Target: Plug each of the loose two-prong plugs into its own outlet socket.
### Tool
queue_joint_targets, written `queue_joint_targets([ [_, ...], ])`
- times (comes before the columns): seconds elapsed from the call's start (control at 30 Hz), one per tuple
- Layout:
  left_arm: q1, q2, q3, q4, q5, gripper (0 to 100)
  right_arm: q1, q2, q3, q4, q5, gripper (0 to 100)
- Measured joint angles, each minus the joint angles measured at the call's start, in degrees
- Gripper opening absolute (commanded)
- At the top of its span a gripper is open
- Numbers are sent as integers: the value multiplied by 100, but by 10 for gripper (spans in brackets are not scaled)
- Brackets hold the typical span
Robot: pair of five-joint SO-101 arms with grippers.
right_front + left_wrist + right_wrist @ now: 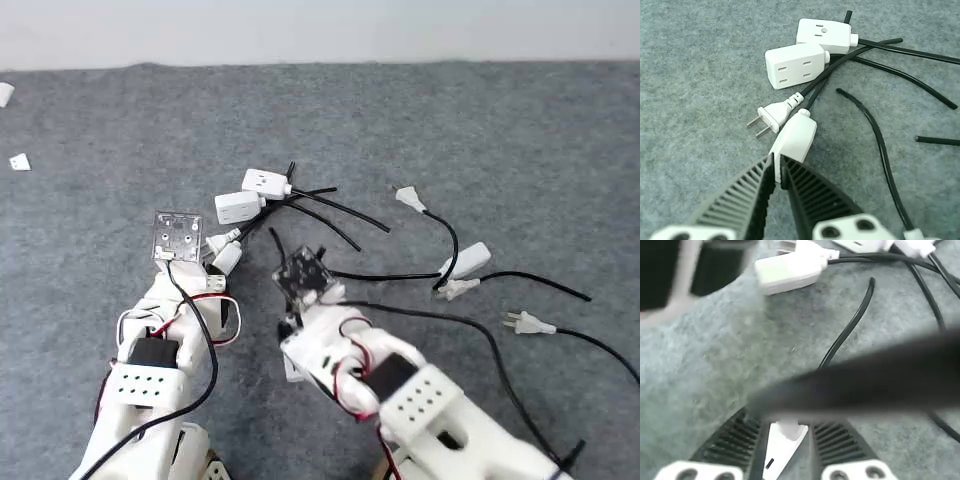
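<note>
Fine, slightly mottled grey felt covers the whole tabletop (90,130). At the far side it meets a plain pale wall (320,30) in a nearly straight line. Two small white scraps (19,161) lie by the tabletop's far left edge, one nearer the wall than the other. The light is soft and even, and shadows are faint.

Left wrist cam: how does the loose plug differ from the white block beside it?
The two-prong plug is slim with two prongs; the white block is bulkier, no prongs showing. The plug lies free on the carpet; the block's end is just beyond the left gripper's closed tips. Both are white on black cords.
</note>
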Motion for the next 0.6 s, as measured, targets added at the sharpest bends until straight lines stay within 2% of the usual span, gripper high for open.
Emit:
queue_joint_targets([
  [0.17,0,0,0,0,0,13,-53,-818,624,114,396,8],
  [0.33,0,0,0,0,0,13,-88,-1222,695,738,941,8],
  [0.6,0,0,0,0,0,13,-88,-1257,642,932,1099,8],
])
